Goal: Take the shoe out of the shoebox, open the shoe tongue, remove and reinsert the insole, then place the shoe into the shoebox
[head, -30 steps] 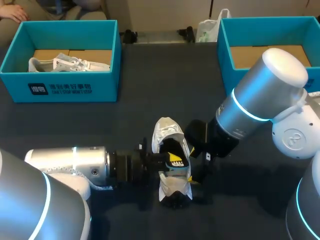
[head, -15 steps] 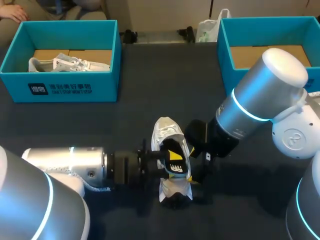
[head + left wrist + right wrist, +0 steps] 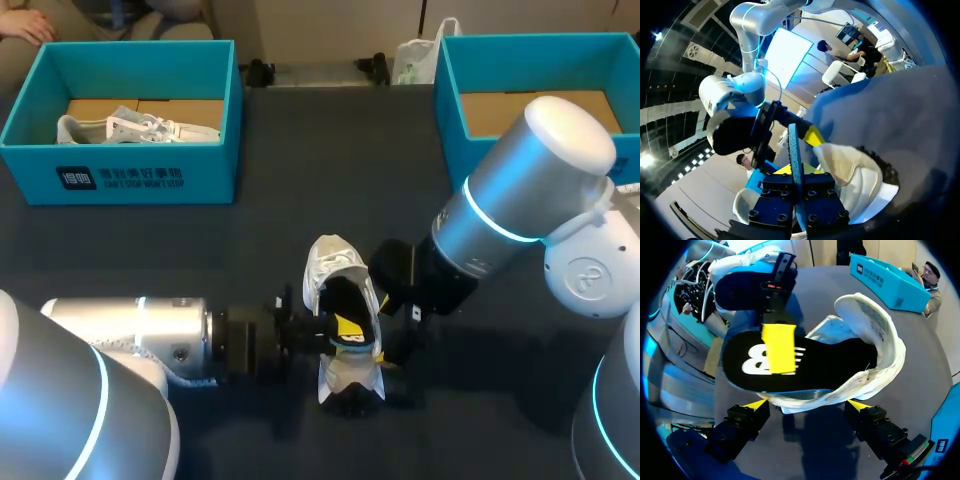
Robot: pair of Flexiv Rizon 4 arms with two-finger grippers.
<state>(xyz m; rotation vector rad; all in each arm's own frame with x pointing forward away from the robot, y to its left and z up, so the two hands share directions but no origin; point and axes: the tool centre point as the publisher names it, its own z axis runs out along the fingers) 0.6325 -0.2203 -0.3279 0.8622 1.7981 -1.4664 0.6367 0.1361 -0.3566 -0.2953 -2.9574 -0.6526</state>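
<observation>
Silver arms (image 3: 530, 190), glowing cyan rings (image 3: 495, 225), black wrists (image 3: 250, 335), yellow fingertips (image 3: 779, 347).

Left arm (image 3: 130, 335) reaching in low and level from the left, left pincer (image 3: 338, 328) pinched on the insole (image 3: 830, 362), right arm (image 3: 510, 210) angled steeply down, right pincer (image 3: 807, 405) spread wide.

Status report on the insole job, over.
Left gripper: jaws shut on the insole, one end in the shoe, the other out. Right gripper: jaws open, beside the shoe. Shoe upright on the table.
</observation>
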